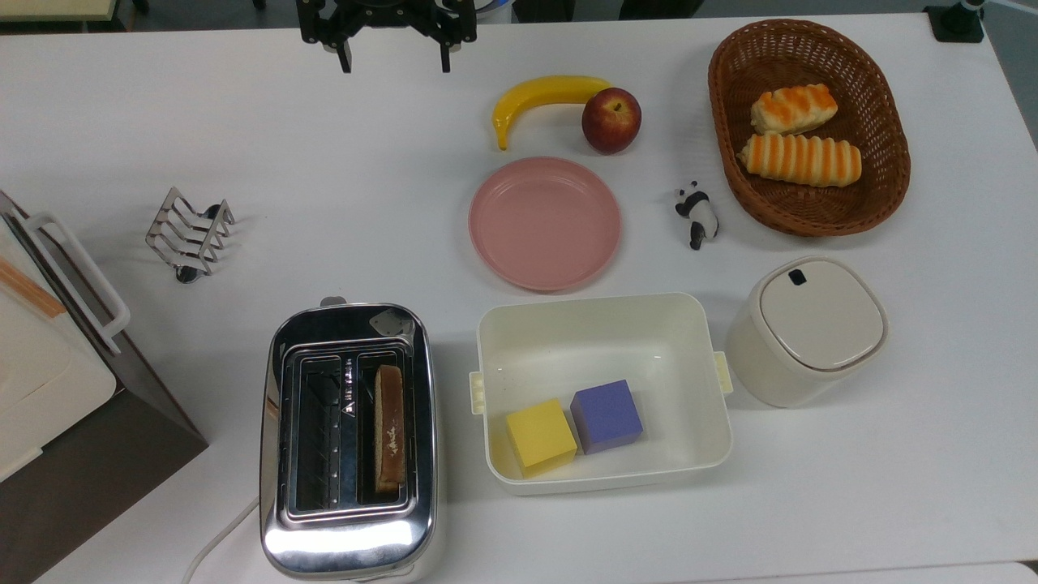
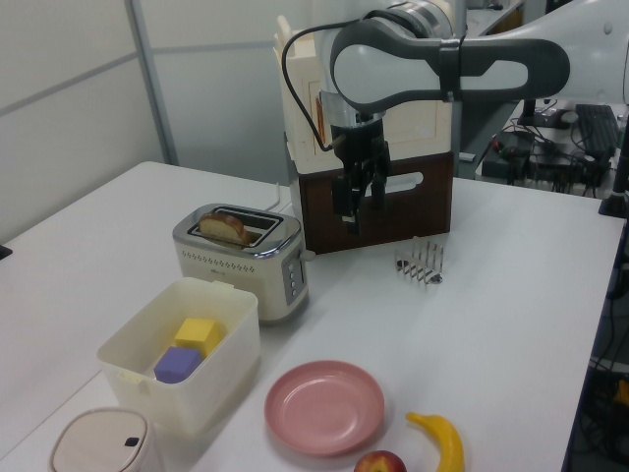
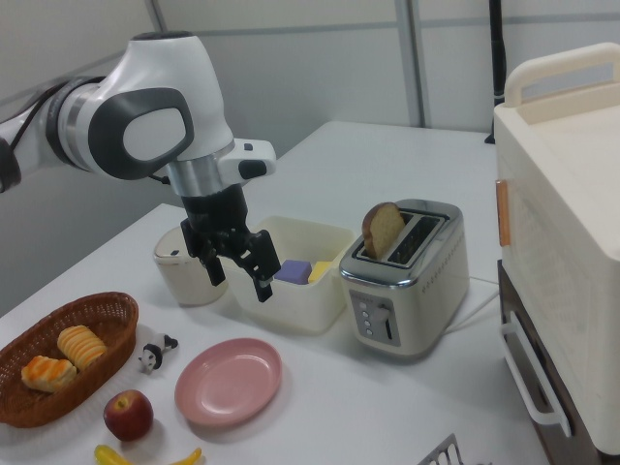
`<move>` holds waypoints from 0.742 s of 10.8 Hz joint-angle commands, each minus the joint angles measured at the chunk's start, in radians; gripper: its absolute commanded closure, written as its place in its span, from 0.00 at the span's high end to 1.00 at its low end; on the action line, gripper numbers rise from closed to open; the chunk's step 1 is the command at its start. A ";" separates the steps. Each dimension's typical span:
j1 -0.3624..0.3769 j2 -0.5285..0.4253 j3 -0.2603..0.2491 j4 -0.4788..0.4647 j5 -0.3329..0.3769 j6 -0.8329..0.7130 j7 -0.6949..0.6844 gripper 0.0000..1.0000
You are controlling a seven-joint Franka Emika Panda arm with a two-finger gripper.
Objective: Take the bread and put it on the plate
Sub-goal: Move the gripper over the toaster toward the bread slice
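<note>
The brown wholegrain bread slice (image 1: 389,427) stands upright in the right slot of the shiny chrome toaster (image 1: 349,535) at the top view's near left. The black two-finger gripper (image 1: 395,63) hangs wide open and empty, well apart from it, above the table's far edge. The round pink plate (image 1: 545,223) lies bare mid-table.

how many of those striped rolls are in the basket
2. Both lie in the wicker basket at the top view's right: one striped roll toward the far end, the other striped roll just below it. None seems hidden beneath them.
</note>
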 commanded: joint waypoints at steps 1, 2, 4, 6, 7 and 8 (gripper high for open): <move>-0.015 -0.012 -0.002 -0.013 -0.011 0.000 0.018 1.00; -0.016 -0.012 -0.002 -0.013 -0.010 0.003 0.018 1.00; -0.022 -0.011 -0.002 -0.012 -0.008 0.007 0.018 1.00; -0.022 -0.009 -0.002 -0.013 -0.007 0.021 0.016 1.00; -0.022 -0.008 -0.002 -0.016 -0.007 0.049 0.013 1.00; -0.022 -0.003 -0.002 -0.018 -0.007 0.081 0.011 1.00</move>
